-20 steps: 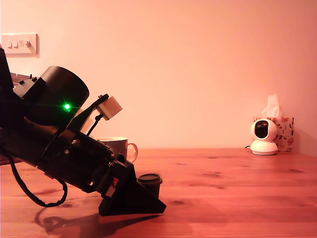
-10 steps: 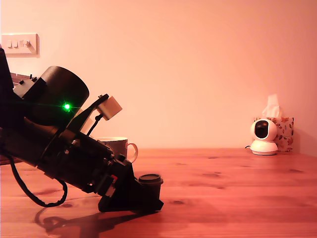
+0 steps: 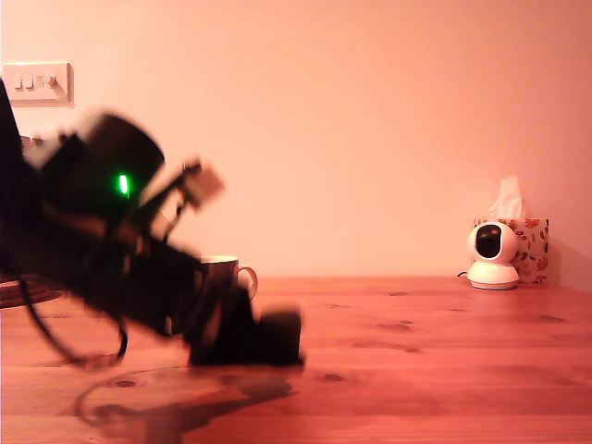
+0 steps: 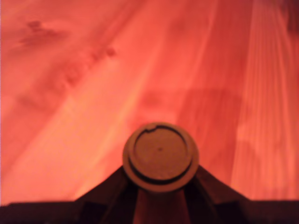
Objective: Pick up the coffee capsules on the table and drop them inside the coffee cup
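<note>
In the exterior view, the arm is seen blurred at the view's left, with the gripper (image 3: 268, 340) carried just clear of the wooden table (image 3: 435, 370) and a dark coffee capsule (image 3: 280, 335) clamped at its tip. The coffee cup (image 3: 222, 271) is seen behind the arm, farther back on the table, its pale handle showing toward the view's right. A small white camera (image 3: 492, 255) and a tissue box (image 3: 529, 242) are set far off at the right. No capsule can be seen inside the cup, so the task is judged to be at an early stage, with carrying and dropping left. In the wrist view, the capsule (image 4: 160, 157) is shown from its flat round end, rimmed and brownish, pinched between the two dark jaws, above bare table (image 4: 70, 84). Any second capsule is out of sight.
</note>
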You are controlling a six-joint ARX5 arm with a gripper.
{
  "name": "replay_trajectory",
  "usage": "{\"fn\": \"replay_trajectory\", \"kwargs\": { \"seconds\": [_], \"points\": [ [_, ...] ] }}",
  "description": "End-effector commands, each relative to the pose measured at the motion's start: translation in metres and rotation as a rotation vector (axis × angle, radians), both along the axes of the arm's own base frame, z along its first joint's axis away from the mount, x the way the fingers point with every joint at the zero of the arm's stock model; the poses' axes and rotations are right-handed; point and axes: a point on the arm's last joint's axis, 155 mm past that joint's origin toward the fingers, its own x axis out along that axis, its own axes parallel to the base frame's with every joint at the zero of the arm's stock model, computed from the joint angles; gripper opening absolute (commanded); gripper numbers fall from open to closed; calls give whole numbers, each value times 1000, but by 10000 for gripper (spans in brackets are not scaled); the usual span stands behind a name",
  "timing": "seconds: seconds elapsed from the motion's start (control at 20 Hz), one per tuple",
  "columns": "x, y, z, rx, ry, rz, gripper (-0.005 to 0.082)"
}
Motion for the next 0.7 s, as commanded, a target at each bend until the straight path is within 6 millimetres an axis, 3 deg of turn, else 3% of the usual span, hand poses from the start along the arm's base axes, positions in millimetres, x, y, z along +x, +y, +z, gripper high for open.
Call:
{"fn": "replay_trajectory", "kwargs": {
  "seconds": [0.0,0.3,0.65],
  "points": [
    [2,-1,16,-19,-12,16,74],
    [-4,17,33,47,31,83,74],
    [7,50,67,90,123,261,74]
  ]
}}
